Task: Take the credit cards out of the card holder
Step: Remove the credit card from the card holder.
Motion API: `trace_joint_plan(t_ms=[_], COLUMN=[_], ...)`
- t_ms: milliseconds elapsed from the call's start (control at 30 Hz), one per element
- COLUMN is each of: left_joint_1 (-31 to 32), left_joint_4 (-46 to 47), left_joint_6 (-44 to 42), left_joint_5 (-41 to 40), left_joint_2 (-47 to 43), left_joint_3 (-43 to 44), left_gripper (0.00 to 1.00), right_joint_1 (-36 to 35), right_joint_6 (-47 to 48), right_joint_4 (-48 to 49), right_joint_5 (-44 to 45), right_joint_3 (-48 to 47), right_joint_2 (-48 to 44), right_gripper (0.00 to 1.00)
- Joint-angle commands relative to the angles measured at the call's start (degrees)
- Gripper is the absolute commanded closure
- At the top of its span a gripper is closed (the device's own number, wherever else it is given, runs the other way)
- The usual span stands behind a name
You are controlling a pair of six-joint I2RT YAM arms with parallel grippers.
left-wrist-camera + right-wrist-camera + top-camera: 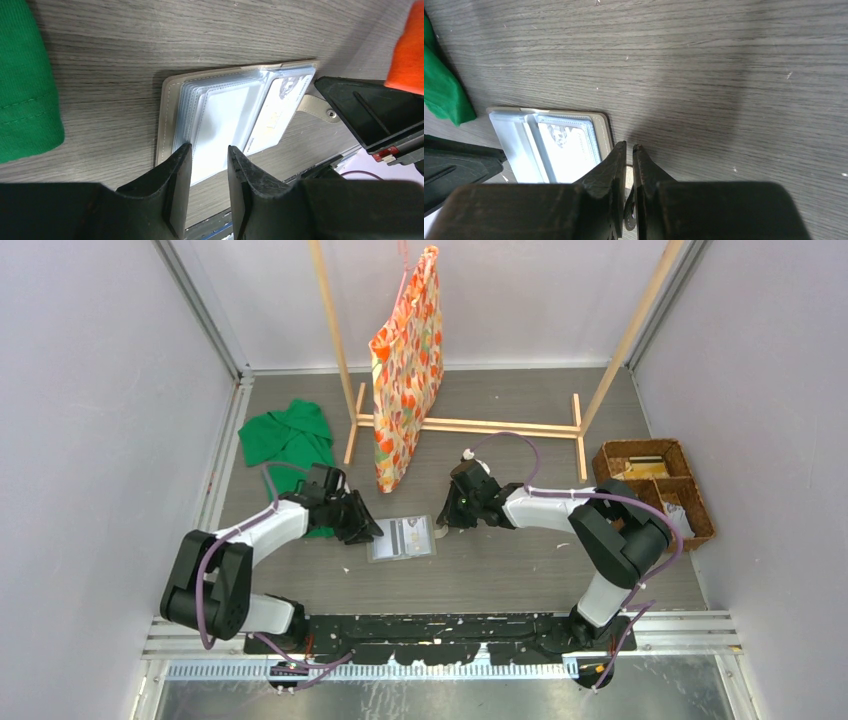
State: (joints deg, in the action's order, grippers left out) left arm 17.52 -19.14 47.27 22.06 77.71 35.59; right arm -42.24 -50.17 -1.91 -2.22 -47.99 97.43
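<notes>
The card holder is laid open and flat on the grey table between the two grippers. Its long side runs left to right across the top view and its fold runs away from the arm bases. The left gripper is found at the holder's left end with its jaws spread part way. The stack of translucent pocket leaves is seen through the gap between the fingers, but whether the fingertips touch the leaves cannot be told. The right gripper is set at the opposite end with its jaws pressed almost together. The tan closure strap appears to be pinched between them, so the holder is judged to be anchored from that side. A printed card is seen in the pocket on the half nearer the right gripper, just across the fold from the left gripper. The pocket directly ahead of the left fingers looks blank white, and whether a card sits in it cannot be told. The coming move is judged to fall to the left gripper, the free one: the leaves lie straight ahead of it, and the card would be reached along the holder's long axis, toward the right gripper. Which edge of the pocket is open cannot be made out.
</notes>
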Motion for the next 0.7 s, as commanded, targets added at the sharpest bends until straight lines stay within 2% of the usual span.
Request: trace_joint_plan(t_ms=[0,400,667], left_joint_1=[0.4,1.2,4.1], left_joint_4=[1.4,2.1,4.6], left_joint_6=[-0.6,-0.4,1.7], left_joint_5=[0.9,3.6,6.3], left_joint_2=[1.0,1.4,0.1], left_joint_3=[-0.6,1.4,2.6], left_gripper=[0.66,0.67,0.68], right_joint_1=[-0.1,-0.2,-0.1], right_joint_6=[-0.2,-0.2,-0.5], right_joint_4=[-3.6,-3.8,-3.4], right_joint_5=[1.3,1.1,1.3], right_joint_3=[1.6,1.1,1.6], right_joint_2=[1.4,2.1,2.4], right_gripper=[0.85,0.85,0.85])
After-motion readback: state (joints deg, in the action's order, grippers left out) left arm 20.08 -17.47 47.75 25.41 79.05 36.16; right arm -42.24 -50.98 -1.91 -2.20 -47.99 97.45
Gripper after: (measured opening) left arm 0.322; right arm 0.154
